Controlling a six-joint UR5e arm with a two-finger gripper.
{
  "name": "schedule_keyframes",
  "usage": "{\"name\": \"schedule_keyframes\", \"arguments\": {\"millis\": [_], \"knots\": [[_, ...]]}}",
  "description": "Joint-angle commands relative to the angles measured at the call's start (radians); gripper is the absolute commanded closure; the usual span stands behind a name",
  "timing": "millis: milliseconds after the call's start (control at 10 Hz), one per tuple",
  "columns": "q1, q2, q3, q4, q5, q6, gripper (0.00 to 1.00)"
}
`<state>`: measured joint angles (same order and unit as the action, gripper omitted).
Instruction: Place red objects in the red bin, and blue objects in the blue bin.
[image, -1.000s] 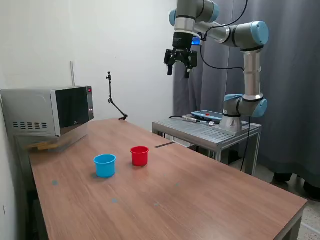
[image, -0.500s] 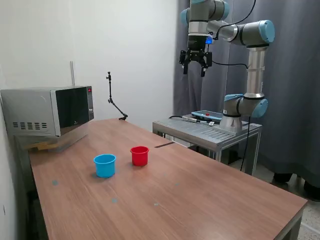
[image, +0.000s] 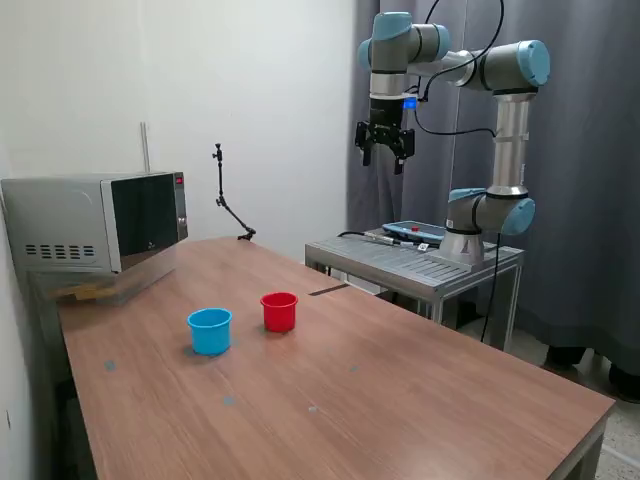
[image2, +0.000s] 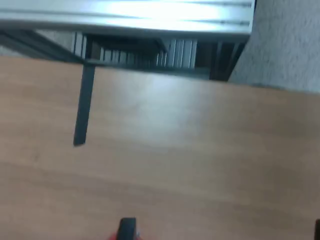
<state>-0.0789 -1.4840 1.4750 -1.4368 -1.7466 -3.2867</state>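
No legible text, label, brand or number anywhere.

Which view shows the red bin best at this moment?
The exterior view: the red bin stands whole and upright on the table, beside the blue bin. The wrist view shows only a sliver of red at its edge, too little to identify.

The wooden table lies far below the gripper, a metal stand beside it.
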Motion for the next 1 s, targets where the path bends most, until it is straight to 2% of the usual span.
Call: {"name": "schedule_keyframes", "arguments": {"millis": [0,400,500,600,700,900], "knots": [[-0.013,-0.002,0.008,-0.153,0.001,0.001,0.0],[-0.022,-0.004,-0.004,-0.189,0.012,0.002,0.0],[-0.021,-0.004,-0.01,-0.185,0.104,0.004,0.0],[-0.019,-0.004,-0.01,-0.183,0.216,0.002,0.0],[-0.021,-0.002,-0.01,-0.182,0.228,0.001,0.0],[-0.021,-0.001,-0.01,-0.18,0.225,0.001,0.0]]}}
